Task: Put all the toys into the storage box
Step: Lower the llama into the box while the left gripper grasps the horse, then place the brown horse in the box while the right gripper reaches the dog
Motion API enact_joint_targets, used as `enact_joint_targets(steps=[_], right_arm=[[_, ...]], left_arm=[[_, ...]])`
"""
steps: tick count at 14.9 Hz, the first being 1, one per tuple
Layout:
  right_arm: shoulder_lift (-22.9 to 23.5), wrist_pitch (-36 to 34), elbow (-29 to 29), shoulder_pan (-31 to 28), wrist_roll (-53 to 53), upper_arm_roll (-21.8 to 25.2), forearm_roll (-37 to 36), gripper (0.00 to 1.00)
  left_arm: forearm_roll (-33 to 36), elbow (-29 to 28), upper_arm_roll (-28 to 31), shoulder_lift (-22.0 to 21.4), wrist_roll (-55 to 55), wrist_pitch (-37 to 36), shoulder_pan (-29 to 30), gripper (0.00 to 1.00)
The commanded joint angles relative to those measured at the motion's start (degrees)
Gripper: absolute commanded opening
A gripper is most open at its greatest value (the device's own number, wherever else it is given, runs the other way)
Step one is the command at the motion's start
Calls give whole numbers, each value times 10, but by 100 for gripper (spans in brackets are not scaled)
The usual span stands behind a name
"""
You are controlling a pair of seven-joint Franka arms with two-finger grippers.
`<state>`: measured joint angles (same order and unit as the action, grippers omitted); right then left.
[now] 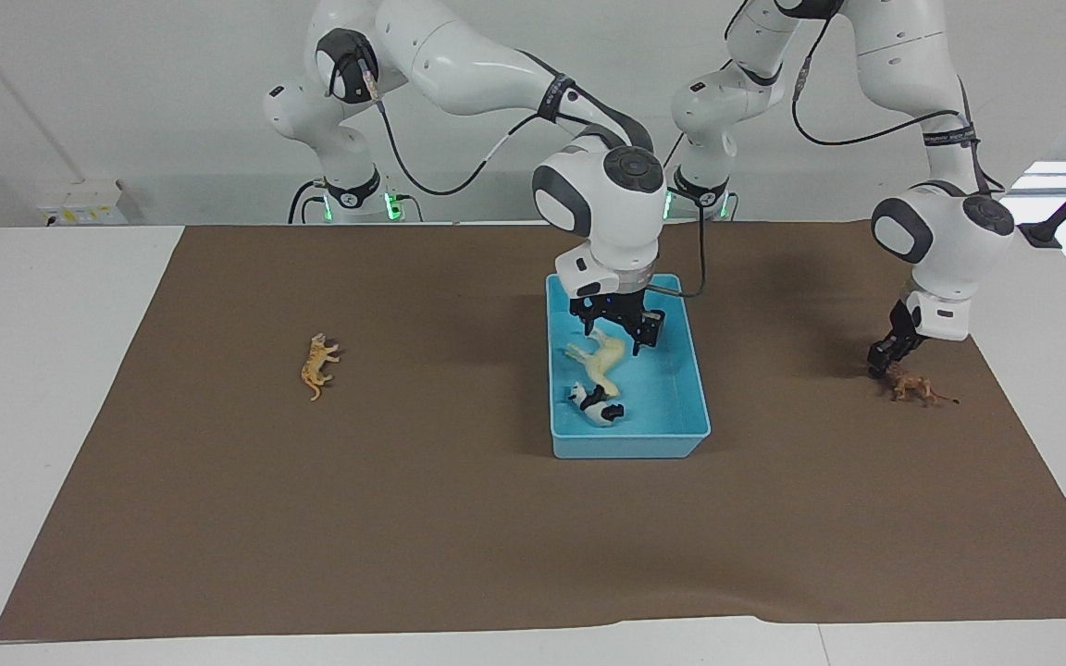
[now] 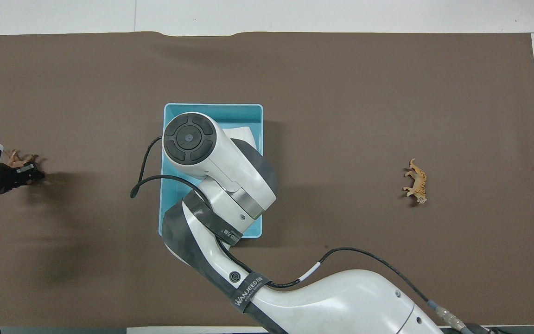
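Note:
The light blue storage box [image 1: 631,446] sits mid-table on the mat. My right gripper [image 1: 622,331] hangs open over the box's end nearer the robots. Just below it the cream horse [image 1: 600,361] lies on its side in the box, touching the black-and-white panda [image 1: 596,405]. In the overhead view my right arm hides both of them, leaving only the box's rim [image 2: 211,107] showing. My left gripper [image 1: 886,359] is down at the mat, shut on the head end of the brown lion [image 1: 914,386], also seen as lion [image 2: 15,159]. The orange tiger [image 1: 316,365] lies alone toward the right arm's end.
A brown mat [image 1: 496,536] covers most of the white table. My right arm's black cable [image 2: 144,176] loops over the box's edge. The tiger [image 2: 416,181] lies on bare mat, with nothing close around it.

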<state>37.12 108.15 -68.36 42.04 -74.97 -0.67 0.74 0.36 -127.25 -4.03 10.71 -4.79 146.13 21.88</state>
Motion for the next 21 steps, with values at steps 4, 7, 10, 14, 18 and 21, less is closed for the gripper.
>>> enact_joint_targets(steps=[4,7,10,14,18,21], right_arm=[[-104,-118,-19,-112,164,0,-6,100],[-141,-178,-40,-170,309,1,-9,100],[-214,-109,-177,-237,460,1,-24,100],[-345,143,-483,-316,631,1,-24,100],[-395,286,-642,-382,719,0,-21,100],[-413,372,-716,-393,735,0,-20,100]], left_arm=[[-2,147,1,-10,-157,-195,-96,0],[-1,226,1,-9,-357,-290,-212,0],[-4,256,-1,-4,-535,-298,-324,0],[-4,205,-3,-17,-691,-208,-431,0],[-4,153,-3,-39,-686,-188,-449,99],[-4,152,-2,-39,-679,-184,-436,100]])
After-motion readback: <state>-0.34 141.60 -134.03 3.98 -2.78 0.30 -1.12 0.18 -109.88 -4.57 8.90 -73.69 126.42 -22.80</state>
